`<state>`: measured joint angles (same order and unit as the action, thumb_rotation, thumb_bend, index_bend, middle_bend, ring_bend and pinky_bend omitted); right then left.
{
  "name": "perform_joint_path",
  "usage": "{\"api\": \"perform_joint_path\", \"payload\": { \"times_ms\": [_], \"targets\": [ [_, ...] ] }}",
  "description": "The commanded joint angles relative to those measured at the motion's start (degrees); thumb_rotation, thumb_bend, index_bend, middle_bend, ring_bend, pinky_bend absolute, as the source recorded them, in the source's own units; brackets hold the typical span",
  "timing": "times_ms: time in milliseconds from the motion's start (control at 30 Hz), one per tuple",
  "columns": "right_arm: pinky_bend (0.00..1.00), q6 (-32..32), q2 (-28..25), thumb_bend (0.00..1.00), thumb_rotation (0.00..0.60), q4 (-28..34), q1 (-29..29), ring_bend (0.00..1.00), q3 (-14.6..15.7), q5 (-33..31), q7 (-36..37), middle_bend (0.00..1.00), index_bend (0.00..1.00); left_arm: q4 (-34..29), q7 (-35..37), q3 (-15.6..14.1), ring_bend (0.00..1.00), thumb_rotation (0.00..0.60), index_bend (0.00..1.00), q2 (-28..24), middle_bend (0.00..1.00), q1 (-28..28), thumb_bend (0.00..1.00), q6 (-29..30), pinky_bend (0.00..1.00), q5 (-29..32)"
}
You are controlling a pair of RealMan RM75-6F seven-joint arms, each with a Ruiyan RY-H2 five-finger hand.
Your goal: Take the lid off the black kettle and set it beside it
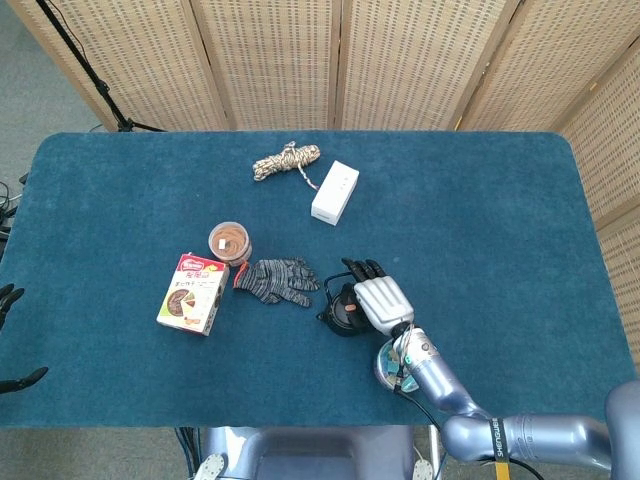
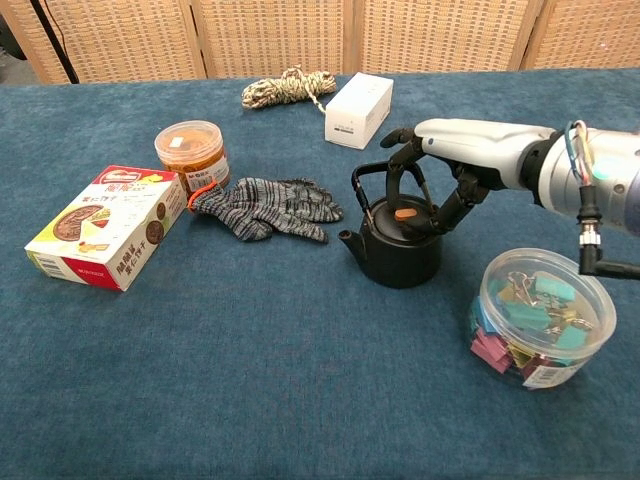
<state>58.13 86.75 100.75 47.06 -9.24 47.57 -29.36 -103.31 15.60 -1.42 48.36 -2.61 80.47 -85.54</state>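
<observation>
The black kettle [image 2: 395, 250] stands mid-table with its handle upright, spout to the left. Its lid [image 2: 403, 222] with an orange knob [image 2: 403, 213] sits on it. My right hand [image 2: 440, 170] hovers over the kettle's right side, fingers spread and pointing down by the handle and the lid's rim, holding nothing. In the head view the right hand [image 1: 380, 298] covers the right part of the kettle [image 1: 343, 313]. Only dark fingertips [image 1: 6, 296] of my left hand show at the far left edge, spread, off the table.
A clear tub of binder clips [image 2: 540, 315] stands right of the kettle, under my forearm. A striped glove [image 2: 270, 207] lies just left of the kettle. Further left are an orange jar [image 2: 192, 153] and a snack box [image 2: 110, 225]. A white box [image 2: 360, 97] and rope [image 2: 285, 87] lie behind.
</observation>
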Motion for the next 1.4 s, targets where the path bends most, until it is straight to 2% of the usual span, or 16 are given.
{"api": "perform_joint_path", "payload": {
  "times_ms": [33, 567, 800, 1233, 1400],
  "targets": [
    [0.0, 0.2, 0.5, 0.44, 0.6, -0.3, 0.3, 0.0, -0.1, -0.4, -0.4, 0.0, 0.43, 0.0, 0.1, 0.0, 0.0, 0.6, 0.0, 0.0, 0.0, 0.0, 0.13, 0.0, 0.0, 0.0],
    [0.0, 0.5, 1.9, 0.44, 0.6, -1.9, 1.0, 0.0, 0.0, -1.3, -0.9, 0.0, 0.46, 0.3, 1.1, 0.0, 0.0, 0.6, 0.0, -0.3, 0.0, 0.0, 0.13, -0.1, 0.0, -0.1],
    [0.0, 1.2, 2.9, 0.44, 0.6, -3.1, 0.9, 0.0, 0.3, -1.0, -1.2, 0.0, 0.52, 0.4, 1.4, 0.0, 0.0, 0.6, 0.0, -0.4, 0.0, 0.0, 0.13, -0.2, 0.0, -0.1],
    [0.0, 2.5, 2.9, 0.45, 0.6, -3.3, 0.0, 0.0, 0.4, 1.3, -0.6, 0.0, 0.57, 0.4, 1.4, -0.1, 0.0, 0.6, 0.0, -0.5, 0.0, 0.0, 0.13, -0.2, 0.0, -0.2],
    [0.0, 3.8, 1.7, 0.45, 0.6, -1.4, -0.8, 0.0, 0.3, 3.2, -0.2, 0.0, 0.58, 0.4, 1.5, -0.1, 0.0, 0.6, 0.0, -0.5, 0.0, -0.1, 0.13, -0.2, 0.0, -0.1]
  ]
}}
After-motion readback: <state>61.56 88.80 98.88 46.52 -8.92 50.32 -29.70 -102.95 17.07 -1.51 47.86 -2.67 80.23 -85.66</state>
